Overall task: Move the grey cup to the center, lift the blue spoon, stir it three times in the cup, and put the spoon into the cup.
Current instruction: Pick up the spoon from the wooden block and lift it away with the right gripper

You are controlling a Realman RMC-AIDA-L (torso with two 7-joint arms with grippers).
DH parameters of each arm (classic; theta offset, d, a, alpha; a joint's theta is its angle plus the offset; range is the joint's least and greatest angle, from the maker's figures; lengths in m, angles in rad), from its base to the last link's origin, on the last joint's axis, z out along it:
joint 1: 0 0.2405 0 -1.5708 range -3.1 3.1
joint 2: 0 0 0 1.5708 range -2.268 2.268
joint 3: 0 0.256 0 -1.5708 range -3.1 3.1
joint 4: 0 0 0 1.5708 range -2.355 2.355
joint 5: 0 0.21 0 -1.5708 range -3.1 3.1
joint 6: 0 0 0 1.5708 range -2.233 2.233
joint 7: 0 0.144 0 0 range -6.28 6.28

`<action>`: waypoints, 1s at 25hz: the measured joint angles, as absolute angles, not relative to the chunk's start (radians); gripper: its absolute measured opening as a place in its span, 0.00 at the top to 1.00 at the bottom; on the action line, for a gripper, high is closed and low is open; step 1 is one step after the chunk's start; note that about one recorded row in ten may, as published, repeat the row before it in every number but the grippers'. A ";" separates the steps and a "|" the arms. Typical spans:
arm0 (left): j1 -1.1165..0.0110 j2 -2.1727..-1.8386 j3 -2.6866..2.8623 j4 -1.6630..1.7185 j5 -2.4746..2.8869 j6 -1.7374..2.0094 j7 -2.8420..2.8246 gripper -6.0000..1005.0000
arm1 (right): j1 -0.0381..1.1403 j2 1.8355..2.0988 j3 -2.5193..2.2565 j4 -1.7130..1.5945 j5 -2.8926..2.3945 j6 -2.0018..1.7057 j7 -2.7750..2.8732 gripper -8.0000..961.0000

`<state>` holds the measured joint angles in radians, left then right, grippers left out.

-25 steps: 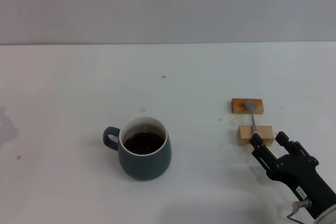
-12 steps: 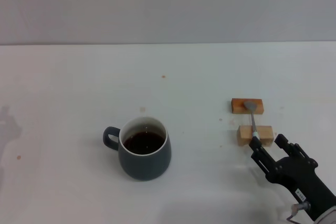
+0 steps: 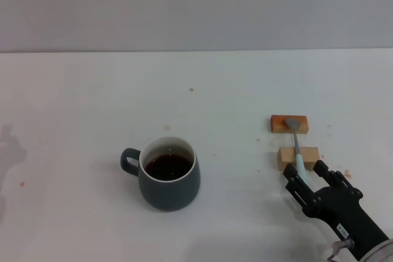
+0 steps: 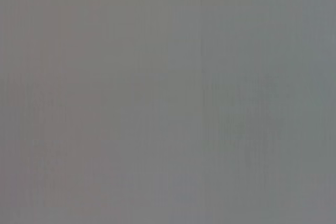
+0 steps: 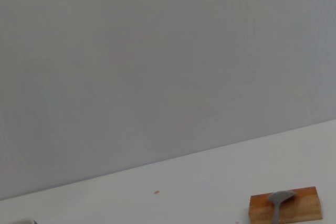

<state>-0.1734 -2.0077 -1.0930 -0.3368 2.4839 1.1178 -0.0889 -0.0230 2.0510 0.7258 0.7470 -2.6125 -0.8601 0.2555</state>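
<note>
White table, right gripper jaws wide around blue spoon handle, handle end hidden

We see bright, even light on the white tabletop; faint shadows near its left edge; left wrist view blank grey.
</note>
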 joint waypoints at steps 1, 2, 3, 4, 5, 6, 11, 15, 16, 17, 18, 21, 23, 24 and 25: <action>-0.173 -2.008 -1.094 -0.337 2.485 1.118 -0.089 1.00 | -0.023 2.053 0.726 0.745 -2.613 -0.860 0.255 0.27; -0.173 -2.008 -1.095 -0.338 2.485 1.118 -0.089 1.00 | -0.023 2.053 0.726 0.745 -2.613 -0.860 0.255 0.27; -0.173 -2.007 -1.095 -0.338 2.485 1.118 -0.089 1.00 | -0.022 2.054 0.726 0.743 -2.613 -0.860 0.255 0.27; -0.173 -2.007 -1.095 -0.339 2.485 1.118 -0.089 1.00 | -0.019 2.057 0.725 0.737 -2.613 -0.859 0.255 0.27; -0.173 -2.007 -1.095 -0.339 2.485 1.118 -0.089 1.00 | -0.019 2.059 0.725 0.734 -2.613 -0.859 0.255 0.27; -0.173 -2.007 -1.095 -0.339 2.485 1.119 -0.089 1.00 | -0.019 2.059 0.725 0.734 -2.613 -0.859 0.255 0.27; -0.171 -2.006 -1.095 -0.339 2.485 1.121 -0.089 1.00 | -0.015 2.062 0.725 0.729 -2.613 -0.857 0.255 0.28; -0.170 -2.006 -1.097 -0.341 2.485 1.121 -0.089 1.00 | -0.014 2.062 0.726 0.728 -2.613 -0.857 0.255 0.28; -0.170 -2.006 -1.097 -0.341 2.485 1.121 -0.089 1.00 | -0.014 2.062 0.726 0.727 -2.612 -0.856 0.255 0.28; -0.169 -2.006 -1.097 -0.344 2.485 1.121 -0.089 1.00 | -0.014 2.062 0.726 0.727 -2.612 -0.856 0.255 0.28; -0.169 -2.006 -1.097 -0.346 2.487 1.120 -0.089 1.00 | -0.014 2.062 0.726 0.727 -2.612 -0.856 0.255 0.28; -0.167 -2.006 -1.098 -0.348 2.490 1.118 -0.089 1.00 | -0.012 2.062 0.726 0.726 -2.612 -0.856 0.255 0.28; -0.167 -2.006 -1.098 -0.348 2.490 1.118 -0.089 1.00 | -0.012 2.063 0.726 0.725 -2.612 -0.856 0.255 0.28; -0.167 -2.006 -1.099 -0.348 2.490 1.118 -0.089 1.00 | -0.013 2.064 0.729 0.724 -2.612 -0.856 0.255 0.28; -0.167 -2.006 -1.099 -0.348 2.490 1.118 -0.089 1.00 | -0.013 2.064 0.729 0.724 -2.612 -0.856 0.255 0.28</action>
<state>-0.1672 -2.0063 -1.0985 -0.3482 2.4902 1.1178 -0.0888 -0.0128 2.0642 0.7285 0.7241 -2.6120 -0.8562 0.2545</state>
